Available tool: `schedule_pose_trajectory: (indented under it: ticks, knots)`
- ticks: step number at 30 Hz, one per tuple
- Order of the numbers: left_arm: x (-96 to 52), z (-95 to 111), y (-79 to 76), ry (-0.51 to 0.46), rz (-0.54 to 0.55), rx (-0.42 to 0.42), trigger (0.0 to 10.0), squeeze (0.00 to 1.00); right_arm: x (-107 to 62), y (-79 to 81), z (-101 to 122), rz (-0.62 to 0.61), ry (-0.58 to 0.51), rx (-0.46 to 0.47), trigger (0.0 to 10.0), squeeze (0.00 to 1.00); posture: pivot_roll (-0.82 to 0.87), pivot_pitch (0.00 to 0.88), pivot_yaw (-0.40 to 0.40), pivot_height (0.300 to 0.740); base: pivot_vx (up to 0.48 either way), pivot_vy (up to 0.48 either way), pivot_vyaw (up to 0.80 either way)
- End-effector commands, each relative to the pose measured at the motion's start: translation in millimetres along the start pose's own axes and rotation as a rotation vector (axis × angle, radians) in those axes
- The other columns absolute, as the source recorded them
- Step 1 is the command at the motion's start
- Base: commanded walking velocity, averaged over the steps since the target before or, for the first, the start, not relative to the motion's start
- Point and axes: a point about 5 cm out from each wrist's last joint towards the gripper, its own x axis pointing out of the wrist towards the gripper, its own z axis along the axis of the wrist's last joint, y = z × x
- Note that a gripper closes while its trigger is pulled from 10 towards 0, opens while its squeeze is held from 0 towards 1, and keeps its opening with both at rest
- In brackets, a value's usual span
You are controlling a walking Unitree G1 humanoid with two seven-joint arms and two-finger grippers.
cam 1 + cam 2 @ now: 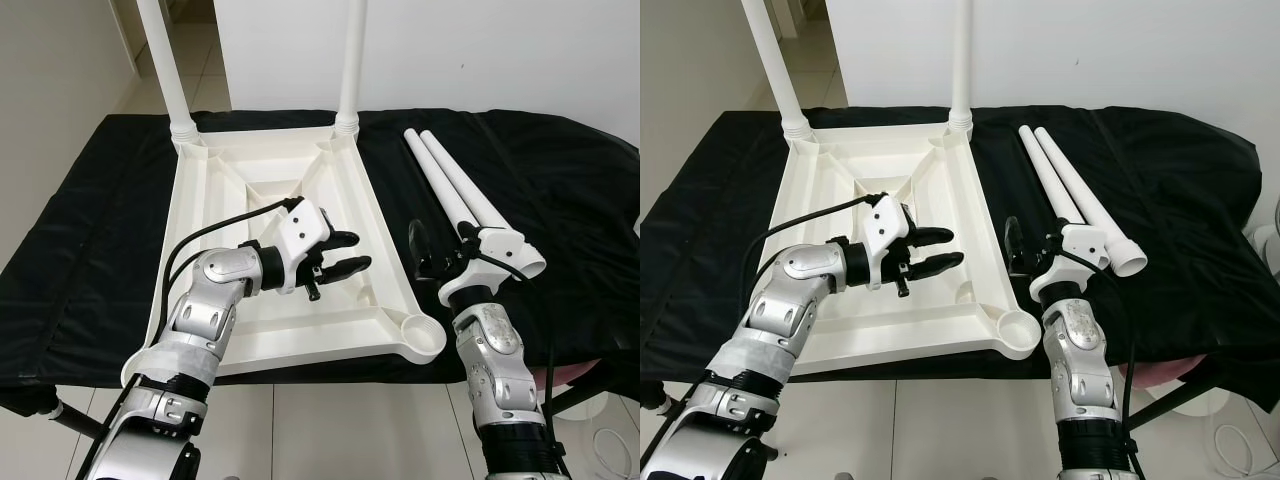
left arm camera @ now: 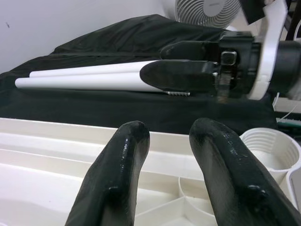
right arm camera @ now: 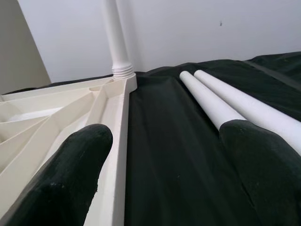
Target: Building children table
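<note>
The white children's table top (image 1: 260, 345) lies upside down on a black cloth. Two white legs stand in its far corner sockets, one on the left (image 1: 165, 60) and one on the right (image 1: 350, 60). Beside the top's right edge lie two loose legs (image 1: 470, 190) side by side. The near right corner socket (image 1: 422, 335) is empty. My left gripper (image 1: 360, 250) hovers open over the underside ribs and holds nothing. Between the top's right rim and the near ends of the loose legs, my right gripper (image 1: 438, 235) is open wide and holds nothing.
The black cloth (image 1: 90, 250) covers a wide work surface whose front edge is just before me. A white wall stands behind it. A fan (image 2: 207, 9) stands off to the right, and tiled floor (image 1: 320, 430) lies below.
</note>
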Motion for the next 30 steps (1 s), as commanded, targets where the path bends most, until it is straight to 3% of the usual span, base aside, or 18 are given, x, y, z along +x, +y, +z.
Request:
schedule_pose_trajectory:
  ticks: [1,2,3,4,10,20,22,30]
  knots:
    - [-5.4,3,17.7,-0.003,0.351,-0.03,10.0,0.0,8.0,-6.9,2,-0.043,0.0,-0.031,10.0,1.0,-0.11,0.006,0.01,0.74,0.0,0.0,0.0]
    - [-5.9,4,18.9,-0.01,0.373,-0.044,10.0,0.0,11.0,-9.1,2,-0.054,0.009,-0.05,10.0,0.25,-0.11,0.003,0.008,0.74,0.0,0.0,0.0]
    - [-5.9,4,18.9,-0.01,0.373,-0.044,10.0,0.0,11.0,-9.1,2,-0.054,0.009,-0.05,10.0,0.25,-0.11,0.003,0.008,0.74,0.0,0.0,0.0]
    - [-6.5,5,20.0,-0.018,0.397,-0.056,10.0,0.0,14.3,-11.0,2,-0.061,0.014,-0.062,10.0,0.0,-0.11,0.0,0.006,0.74,0.0,0.0,0.0]
    - [-6.5,10,24.3,-0.031,0.467,-0.094,10.0,0.0,26.6,-19.6,3,-0.102,0.026,-0.123,10.0,0.0,-0.1,0.0,-0.006,0.74,0.0,0.0,0.0]
    - [-3.1,16,28.5,-0.067,0.441,-0.136,10.0,0.0,44.8,-36.4,9,-0.197,0.026,-0.183,10.0,0.0,-0.1,0.0,-0.015,0.74,0.0,0.0,0.0]
    - [-2.9,20,28.6,-0.08,0.441,-0.099,10.0,0.0,47.9,-39.6,12,-0.218,0.023,-0.185,10.0,0.0,-0.1,0.0,-0.011,0.74,0.0,0.0,0.0]
    - [0.1,33,21.0,-0.116,0.411,-0.118,10.0,0.0,52.7,-56.3,14,-0.368,0.027,-0.112,10.0,0.0,-0.09,0.035,0.014,0.74,0.0,0.0,0.0]
